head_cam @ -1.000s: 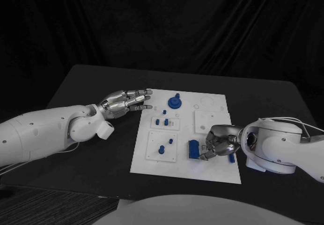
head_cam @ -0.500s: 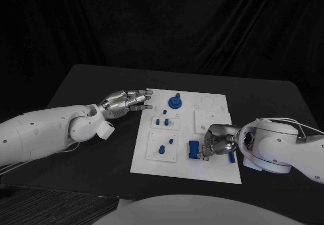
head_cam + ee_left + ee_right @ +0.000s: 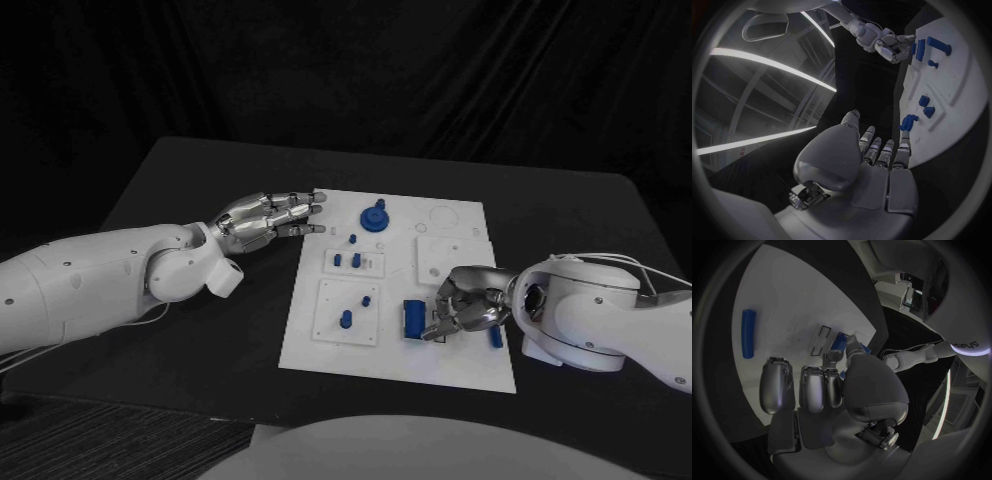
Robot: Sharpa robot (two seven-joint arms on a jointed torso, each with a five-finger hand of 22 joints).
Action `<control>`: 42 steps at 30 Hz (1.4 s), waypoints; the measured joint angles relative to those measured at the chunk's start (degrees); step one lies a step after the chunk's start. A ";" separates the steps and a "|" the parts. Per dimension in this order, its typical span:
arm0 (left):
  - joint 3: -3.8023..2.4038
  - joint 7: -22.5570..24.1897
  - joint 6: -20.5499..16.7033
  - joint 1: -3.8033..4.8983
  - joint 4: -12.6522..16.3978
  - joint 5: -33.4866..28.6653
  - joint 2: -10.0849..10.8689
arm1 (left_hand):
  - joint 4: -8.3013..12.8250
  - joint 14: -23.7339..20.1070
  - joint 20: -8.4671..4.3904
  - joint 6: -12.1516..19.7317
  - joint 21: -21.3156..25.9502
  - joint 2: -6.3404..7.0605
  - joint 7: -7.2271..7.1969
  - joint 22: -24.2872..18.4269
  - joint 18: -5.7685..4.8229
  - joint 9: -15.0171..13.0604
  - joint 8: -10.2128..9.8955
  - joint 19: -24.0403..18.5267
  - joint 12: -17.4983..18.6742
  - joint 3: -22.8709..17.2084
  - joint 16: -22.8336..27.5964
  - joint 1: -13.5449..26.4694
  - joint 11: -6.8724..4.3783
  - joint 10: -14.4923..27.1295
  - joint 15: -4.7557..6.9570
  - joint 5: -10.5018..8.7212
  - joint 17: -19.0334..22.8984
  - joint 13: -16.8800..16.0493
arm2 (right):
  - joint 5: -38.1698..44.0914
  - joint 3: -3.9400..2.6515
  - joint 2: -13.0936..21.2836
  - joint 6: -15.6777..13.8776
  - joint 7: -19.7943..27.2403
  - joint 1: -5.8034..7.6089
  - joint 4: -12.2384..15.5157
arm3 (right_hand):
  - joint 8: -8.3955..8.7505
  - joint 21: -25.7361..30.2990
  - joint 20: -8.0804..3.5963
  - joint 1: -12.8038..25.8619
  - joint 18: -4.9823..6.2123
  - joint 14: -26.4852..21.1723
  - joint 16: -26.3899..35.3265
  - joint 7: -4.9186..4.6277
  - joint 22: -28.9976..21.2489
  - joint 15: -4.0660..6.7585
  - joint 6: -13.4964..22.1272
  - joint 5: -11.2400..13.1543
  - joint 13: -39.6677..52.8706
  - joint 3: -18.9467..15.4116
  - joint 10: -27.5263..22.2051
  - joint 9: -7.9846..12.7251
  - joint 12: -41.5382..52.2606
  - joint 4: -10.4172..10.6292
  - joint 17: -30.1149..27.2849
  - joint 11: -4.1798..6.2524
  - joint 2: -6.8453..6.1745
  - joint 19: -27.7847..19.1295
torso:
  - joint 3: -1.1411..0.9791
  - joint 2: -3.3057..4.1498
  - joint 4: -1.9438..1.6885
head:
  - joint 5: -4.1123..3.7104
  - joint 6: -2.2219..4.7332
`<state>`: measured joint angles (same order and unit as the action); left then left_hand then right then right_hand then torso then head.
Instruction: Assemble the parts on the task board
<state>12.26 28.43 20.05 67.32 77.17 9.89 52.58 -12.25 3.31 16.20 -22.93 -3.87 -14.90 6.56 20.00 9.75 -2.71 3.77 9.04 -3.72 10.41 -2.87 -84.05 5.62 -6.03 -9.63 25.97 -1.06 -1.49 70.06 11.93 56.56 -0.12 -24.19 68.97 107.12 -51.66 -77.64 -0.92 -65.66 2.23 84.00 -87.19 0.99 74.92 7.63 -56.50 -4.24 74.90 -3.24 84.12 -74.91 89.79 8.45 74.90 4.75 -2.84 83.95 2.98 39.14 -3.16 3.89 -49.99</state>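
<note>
The white task board (image 3: 397, 345) lies mid-table. My right hand (image 3: 464, 305) hovers over its near right part with fingers curled. Its thumb tip is near the edge of a blue block (image 3: 415, 318), which stands on the board; the right wrist view shows the thumb in front of that block (image 3: 839, 341). A blue bar (image 3: 495, 337) lies just right of this hand, also visible as a blue bar (image 3: 748, 333) from the wrist. My left hand (image 3: 267, 218) hovers at the board's far left corner, fingers stretched out and holding nothing.
A round blue part (image 3: 375, 217) stands at the board's far middle. Small blue pegs (image 3: 346, 260) stand in a plate below it, and two more blue parts (image 3: 346, 320) in the near left plate. Bare black table (image 3: 188, 330) surrounds the board.
My right hand has edged slightly left toward the blue block. The left hand and the other parts have not moved.
</note>
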 measured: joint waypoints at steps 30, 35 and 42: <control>0.00 -0.14 -0.15 -0.01 -0.09 0.00 -0.39 | 0.00 0.20 0.21 -0.21 -0.23 0.00 0.21 0.30 0.00 0.00 0.22 0.21 -0.21 0.00 -0.22 0.00 0.15 -0.15 -0.20 0.00 -0.04 -0.10 | -1.60 0.01 12.03 3.72 -8.33 9.01 0.73 | 41.12 -1.97 1.93 -3.15 0.01 0.00 1.97 -2.41 -0.01 -2.04 -9.63 -13.45 0.03 0.49 -0.11 44.26 0.00 1.26 0.00 -2.55 3.04 0.11 | 0.40 -0.46 -0.10 | -3.59 0.00; 0.00 -0.13 -0.15 -0.01 -0.12 0.00 -0.40 | 0.00 0.20 0.21 -0.21 -0.23 0.00 0.21 0.29 0.00 0.00 0.22 0.21 -0.21 0.00 -0.22 0.00 0.15 -0.15 -0.20 0.00 -0.04 -0.10 | -1.54 0.02 12.05 4.40 -9.18 7.95 0.51 | 39.22 -2.39 1.41 -2.32 0.00 0.01 1.99 -1.74 -0.01 -1.43 -10.71 -13.45 0.03 0.32 -0.01 42.10 0.00 1.43 0.00 -1.84 3.60 0.19 | 0.31 -0.34 -0.03 | -4.05 0.00; 0.00 -0.13 -0.14 -0.01 -0.21 0.00 -0.44 | 0.00 0.20 0.20 -0.21 -0.23 0.00 0.21 0.29 0.00 0.00 0.22 0.21 -0.21 0.00 -0.22 0.00 0.15 -0.15 -0.20 0.00 -0.04 -0.10 | -1.51 0.07 11.35 5.31 -10.04 6.04 -0.06 | 35.68 -3.52 0.81 2.76 0.00 -0.01 1.99 -1.38 -0.01 -1.01 -11.06 -4.93 0.03 -2.03 0.00 37.38 0.00 3.77 0.00 -1.34 4.13 -0.01 | 0.19 -0.31 -0.06 | -4.82 0.00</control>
<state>12.26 28.30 19.91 67.31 76.96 9.89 52.14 -12.25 3.50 16.40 -23.14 -4.10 -14.90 6.77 20.29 9.75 -2.71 3.99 9.25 -3.93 10.41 -3.09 -84.05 5.76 -6.17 -9.83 25.97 -1.10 -1.58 68.56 12.01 67.91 5.19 -34.23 75.01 107.06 -15.98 -81.16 -0.11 -62.90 2.24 83.98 -85.20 -0.39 74.90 6.62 -67.57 -9.18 74.93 -5.26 84.12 -37.53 89.79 12.22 74.90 3.41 1.30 83.94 3.17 38.83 -3.22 -0.93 -49.99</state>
